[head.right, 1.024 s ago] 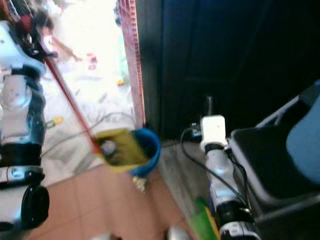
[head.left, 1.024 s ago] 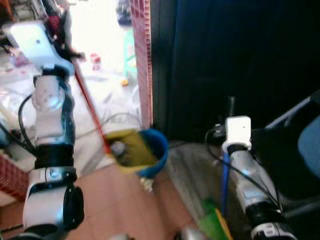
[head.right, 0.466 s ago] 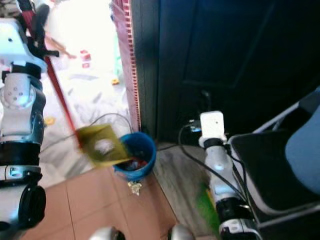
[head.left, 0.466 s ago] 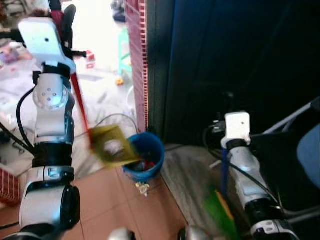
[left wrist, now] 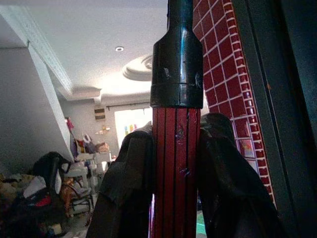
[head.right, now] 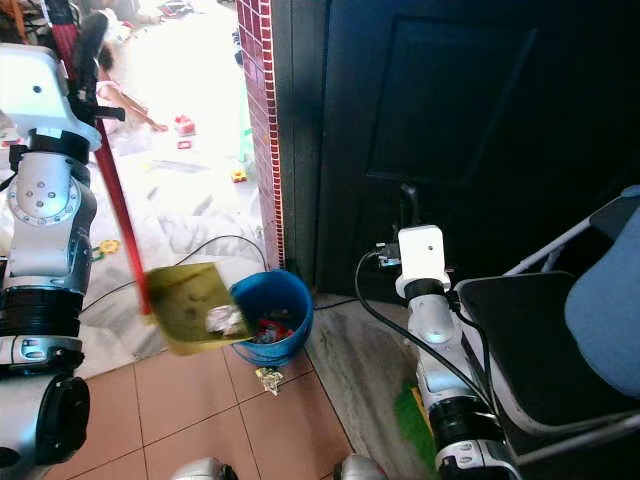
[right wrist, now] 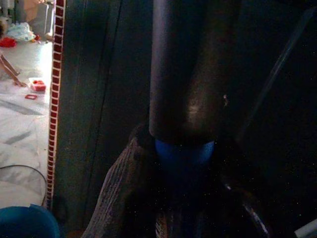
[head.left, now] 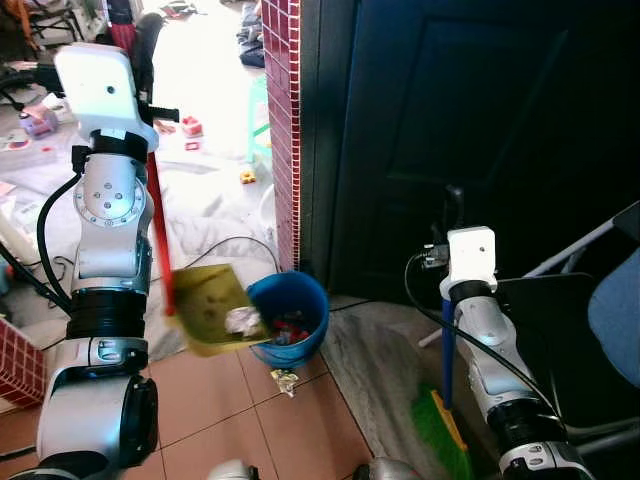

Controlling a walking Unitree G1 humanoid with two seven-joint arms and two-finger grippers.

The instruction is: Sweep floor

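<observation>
A yellow dustpan [head.left: 214, 308] on a red handle [head.left: 158, 235] hangs tilted beside the blue bucket [head.left: 295, 315], with crumpled white trash [head.left: 239, 320] at its lower lip. My left gripper [left wrist: 176, 163] is shut on the red handle, raised high at the left. The bucket holds red and dark scraps. My right gripper [right wrist: 183, 163] is shut on the blue broom handle [head.left: 448, 350]; the green broom head [head.left: 440, 430] rests on the grey floor by my right arm. A small scrap [head.left: 284, 379] lies on the tiles beside the bucket.
A red brick pillar [head.left: 282, 120] and a dark door [head.left: 450, 130] stand behind the bucket. A blue folding chair [head.left: 600, 300] is at the right. A black cable [head.left: 215, 245] and toys [head.left: 190, 126] lie on the bright floor beyond. A person [head.right: 120, 95] sits far back.
The dustpan has swung back left off the bucket's rim and now hangs beside it. The camera view has steadied and risen slightly.
</observation>
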